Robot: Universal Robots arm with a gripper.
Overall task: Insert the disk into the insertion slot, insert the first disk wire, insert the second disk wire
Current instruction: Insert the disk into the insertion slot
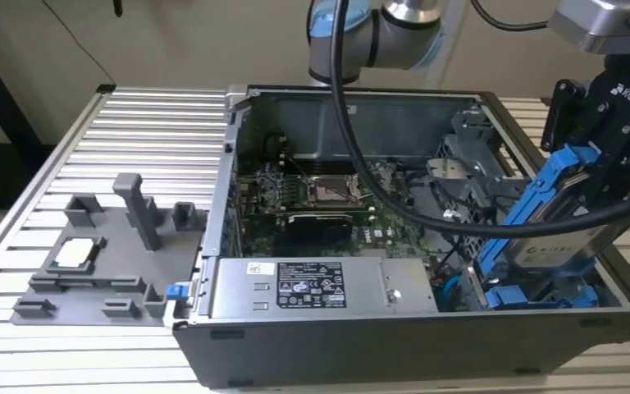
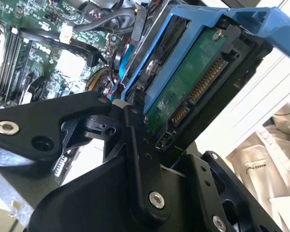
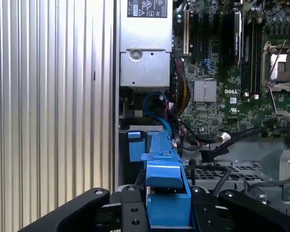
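My gripper (image 1: 586, 168) is shut on the upper end of the disk (image 1: 561, 246), a silver drive with a white label in a blue carrier frame. The disk hangs steeply tilted over the case's front corner on the exterior view's right. Its lower end reaches down into the blue-edged insertion slot (image 1: 534, 295). In the second wrist view the disk's green circuit board and connector pins (image 2: 195, 89) show between the black fingers (image 2: 137, 145). In the first wrist view the gripper (image 3: 169, 215) clamps the blue carrier (image 3: 165, 169). A blue wire (image 3: 157, 104) loops near the slot.
The open computer case (image 1: 293, 345) lies on a ribbed metal table (image 1: 151, 139). A grey labelled power-supply box (image 1: 315, 287) fills the case's front; the motherboard (image 1: 326, 201) lies behind it. Thick black cables (image 1: 403, 197) cross the case. A grey fixture (image 1: 107, 263) sits on the exterior view's left.
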